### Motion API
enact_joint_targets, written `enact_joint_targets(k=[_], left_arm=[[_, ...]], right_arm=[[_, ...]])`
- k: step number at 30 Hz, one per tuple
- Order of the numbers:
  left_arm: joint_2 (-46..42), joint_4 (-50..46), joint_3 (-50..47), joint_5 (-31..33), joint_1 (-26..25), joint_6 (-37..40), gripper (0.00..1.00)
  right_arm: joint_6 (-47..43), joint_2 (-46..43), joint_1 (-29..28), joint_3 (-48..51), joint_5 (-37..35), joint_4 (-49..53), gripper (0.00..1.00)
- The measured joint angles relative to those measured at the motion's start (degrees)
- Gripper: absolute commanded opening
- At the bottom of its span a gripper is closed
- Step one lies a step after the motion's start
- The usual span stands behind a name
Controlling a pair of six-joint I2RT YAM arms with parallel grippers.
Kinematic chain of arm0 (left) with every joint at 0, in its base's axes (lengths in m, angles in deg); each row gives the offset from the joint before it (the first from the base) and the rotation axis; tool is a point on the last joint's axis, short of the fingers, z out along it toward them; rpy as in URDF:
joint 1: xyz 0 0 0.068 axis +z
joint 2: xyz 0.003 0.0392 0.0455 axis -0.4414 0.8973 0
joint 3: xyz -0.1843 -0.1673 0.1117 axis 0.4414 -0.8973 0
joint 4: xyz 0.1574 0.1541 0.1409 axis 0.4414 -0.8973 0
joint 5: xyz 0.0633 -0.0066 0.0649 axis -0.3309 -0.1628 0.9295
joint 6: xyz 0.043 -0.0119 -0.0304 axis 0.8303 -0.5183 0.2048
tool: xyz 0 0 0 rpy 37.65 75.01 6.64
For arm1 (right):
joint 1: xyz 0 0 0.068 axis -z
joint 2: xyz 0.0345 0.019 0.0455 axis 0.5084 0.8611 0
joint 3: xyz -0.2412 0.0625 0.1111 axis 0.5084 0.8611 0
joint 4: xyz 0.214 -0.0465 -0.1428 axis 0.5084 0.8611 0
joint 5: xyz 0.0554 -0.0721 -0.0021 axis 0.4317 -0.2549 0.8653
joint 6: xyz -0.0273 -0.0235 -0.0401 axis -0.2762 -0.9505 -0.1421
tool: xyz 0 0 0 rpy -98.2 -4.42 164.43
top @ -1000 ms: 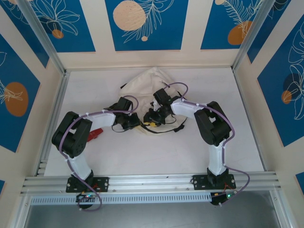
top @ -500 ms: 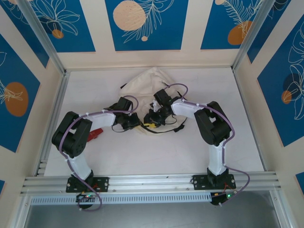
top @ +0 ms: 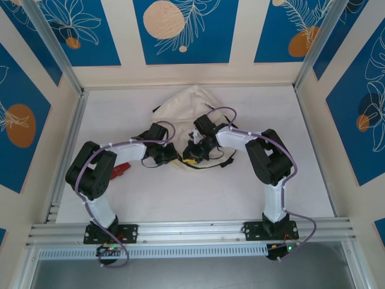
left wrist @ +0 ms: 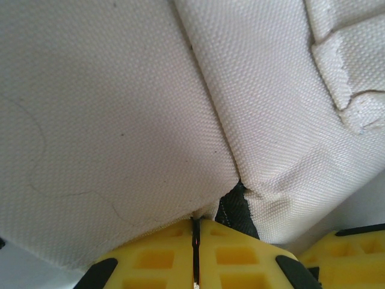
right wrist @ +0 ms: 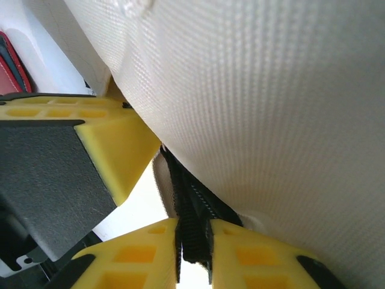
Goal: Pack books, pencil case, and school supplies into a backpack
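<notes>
The backpack [top: 191, 101], laid on the desk [top: 180, 198], is held at its near edge, the left gripper [left wrist: 195, 226] clamped shut on its cream cloth and the right gripper [right wrist: 192, 233] closing on its black zipper strip [right wrist: 187, 205], apparently so the opening can be spread for packing.

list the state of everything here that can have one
backpack, lying slumped, gripped at its near edge by the left tool; whether the zip is open cannot be told
left tool, shut, pinching the backpack's canvas edge
right tool, closing on the backpack's black strip
red item, lying outside the backpack, untouched
</notes>
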Motion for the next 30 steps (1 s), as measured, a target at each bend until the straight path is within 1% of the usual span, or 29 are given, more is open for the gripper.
enact_joint_targets(k=[2,4,5,6,10,12,15,18,23,26,28,30], left_arm=[[-0.11,-0.02,0.0,0.07,0.0,-0.02,0.09],[-0.7,-0.44,-0.02,0.39,-0.02,0.0,0.14],[-1.31,-0.76,-0.07,0.55,-0.02,0.02,0.15],[-2.16,-1.36,-0.07,0.85,-0.02,0.04,0.17],[-7.34,-3.32,-0.09,2.58,-0.02,0.07,0.31],[-9.22,-3.82,0.22,3.63,-0.02,0.24,0.41],[-9.7,-4.63,1.38,5.16,-0.02,0.09,0.51],[-8.2,-5.25,2.36,6.03,-0.02,-0.48,0.55],[-2.67,-5.46,5.38,5.92,-0.02,-1.14,0.55],[0.0,-5.46,6.82,5.33,-0.02,-1.64,0.5],[0.96,-5.51,7.41,5.09,-0.02,-2.05,0.42],[1.51,-5.86,8.02,5.11,-0.02,-2.1,0.29]], right_arm=[[0.0,0.0,0.0,-0.13,-0.48,0.0,0.07],[0.15,-0.09,0.04,-0.11,-1.38,0.2,0.01],[0.22,-0.22,0.13,-0.11,-1.79,0.44,0.0],[0.22,-0.57,0.24,0.09,-2.27,0.48,0.0],[0.15,-3.91,0.26,1.6,-3.54,1.31,0.0],[0.17,-5.73,0.26,2.19,-3.63,1.46,0.0],[0.2,-7.37,0.09,2.4,-3.65,1.42,0.0],[0.24,-8.39,-0.42,2.8,-3.65,1.25,0.0],[0.72,-8.74,-1.29,3.13,-3.13,0.94,0.0],[1.11,-8.74,-1.7,3.52,-3.02,0.2,0.0],[1.36,-8.74,-1.79,3.91,-3.02,-0.07,0.0],[1.55,-8.74,-1.79,4.26,-3.06,-0.02,0.0]])
